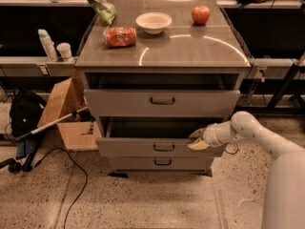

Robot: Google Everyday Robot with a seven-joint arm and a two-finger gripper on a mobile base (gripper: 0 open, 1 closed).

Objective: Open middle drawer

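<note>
1. The middle drawer point(131, 147) sits between the taller top drawer point(124, 103) and the shortest bottom drawer point(132, 163) of the grey cabinet point(190, 49). It stands pulled partly out, with a dark gap showing above its front.
2. The gripper point(196, 139) is at the right end of that front, at its top lip and well apart from the dark bar handle point(164, 147). Its two pale fingertips point(197, 145) are set narrow, one above the lip and one over the face, and appear to pinch the panel's edge.
3. Handling, as a judgement: the drawer is rigid sheet metal and not fragile, so it should slide straight on its runners. A pull from one end may skew it and make it bind. The thin, smooth lip could also slip out of the pinch.
4. The centre handle would give the squarest pull. The top lip is the other usable hold, and is best pulled level and straight outward.
5. Hidden or unclear:
   - The drawer's interior is in shadow, so its contents and weight cannot be told.
   - The gripper covers the front's right corner.
   - The robot's arm point(267, 142) runs off the right and bottom edges.
   - How firmly the pads bear on the metal cannot be made out.
   - The runners are out of sight.
</note>
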